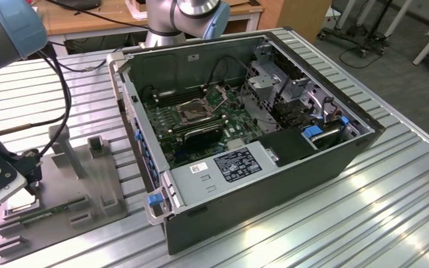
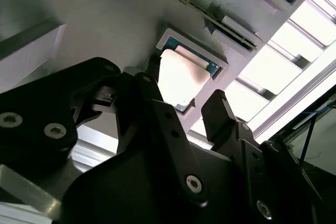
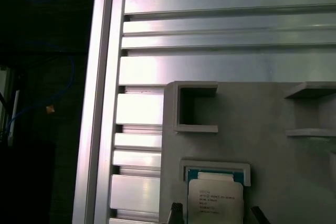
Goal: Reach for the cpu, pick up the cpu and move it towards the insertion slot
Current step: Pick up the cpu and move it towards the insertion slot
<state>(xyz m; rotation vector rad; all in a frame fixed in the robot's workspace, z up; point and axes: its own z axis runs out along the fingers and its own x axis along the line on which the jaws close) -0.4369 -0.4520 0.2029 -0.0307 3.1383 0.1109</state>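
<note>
On the exterior view's left, the gripper [image 1: 27, 170] hangs low over the grey tray [image 1: 95, 190], which sits on the metal table [image 1: 348, 223]. In the second wrist view its two black fingers [image 2: 157, 119] are spread wide and hold nothing. The cpu [image 2: 181, 74] lies flat between them in a raised holder on the tray. Further right stands the open computer case [image 1: 289, 178]. The insertion slot [image 1: 194, 111] is inside it, well apart from the cpu.
</note>
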